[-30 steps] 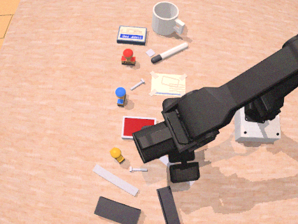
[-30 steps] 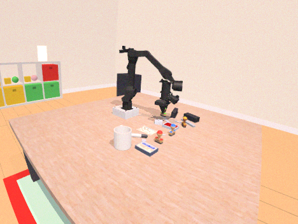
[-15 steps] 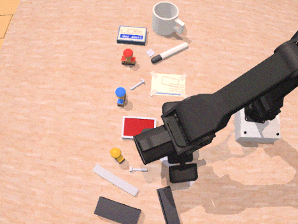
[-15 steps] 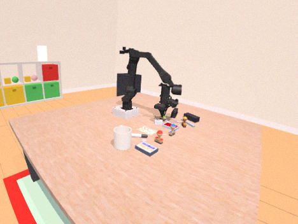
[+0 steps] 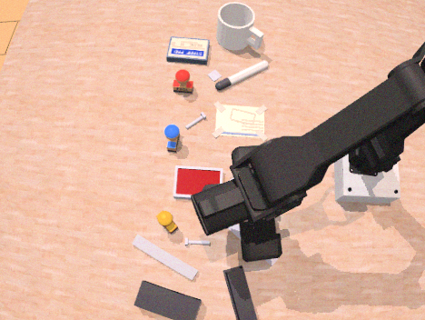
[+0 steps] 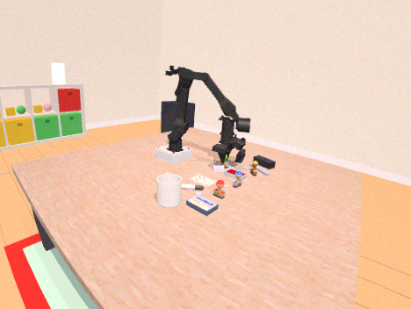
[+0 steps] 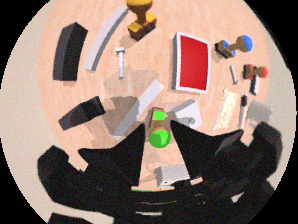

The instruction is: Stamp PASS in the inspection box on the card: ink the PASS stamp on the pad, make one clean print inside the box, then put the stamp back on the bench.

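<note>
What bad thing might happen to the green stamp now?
The green stamp sits between the open fingers of the tool. If the tool lifts off crooked, a finger might knock the stamp over. A white strip and the red ink pad lie close by, so a tipped stamp may land on one of them and leave a smudge.
</note>
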You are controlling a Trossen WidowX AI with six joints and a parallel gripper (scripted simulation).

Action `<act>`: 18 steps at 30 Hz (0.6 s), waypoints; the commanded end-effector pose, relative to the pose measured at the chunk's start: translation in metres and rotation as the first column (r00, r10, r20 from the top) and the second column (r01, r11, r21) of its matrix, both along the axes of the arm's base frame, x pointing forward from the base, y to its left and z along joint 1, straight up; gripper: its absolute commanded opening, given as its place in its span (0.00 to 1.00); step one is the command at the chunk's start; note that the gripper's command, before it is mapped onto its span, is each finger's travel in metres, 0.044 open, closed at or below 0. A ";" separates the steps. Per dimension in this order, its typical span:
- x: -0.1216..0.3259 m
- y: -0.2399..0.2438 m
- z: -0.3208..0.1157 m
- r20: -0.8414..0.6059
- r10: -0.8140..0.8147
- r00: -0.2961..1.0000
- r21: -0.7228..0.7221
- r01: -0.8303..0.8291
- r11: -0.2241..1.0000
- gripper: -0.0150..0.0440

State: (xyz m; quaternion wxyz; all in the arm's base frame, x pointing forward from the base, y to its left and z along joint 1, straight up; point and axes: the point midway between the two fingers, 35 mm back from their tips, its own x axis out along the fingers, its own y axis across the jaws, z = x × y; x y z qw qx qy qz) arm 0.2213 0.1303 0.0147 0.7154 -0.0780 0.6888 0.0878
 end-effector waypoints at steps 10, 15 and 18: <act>-0.001 -0.002 0.106 0.000 -0.004 1.000 -0.006 0.004 1.000 0.68; -0.003 -0.004 0.118 0.000 -0.005 1.000 -0.006 0.005 1.000 0.68; -0.003 -0.004 0.118 0.000 -0.005 1.000 -0.006 0.005 1.000 0.68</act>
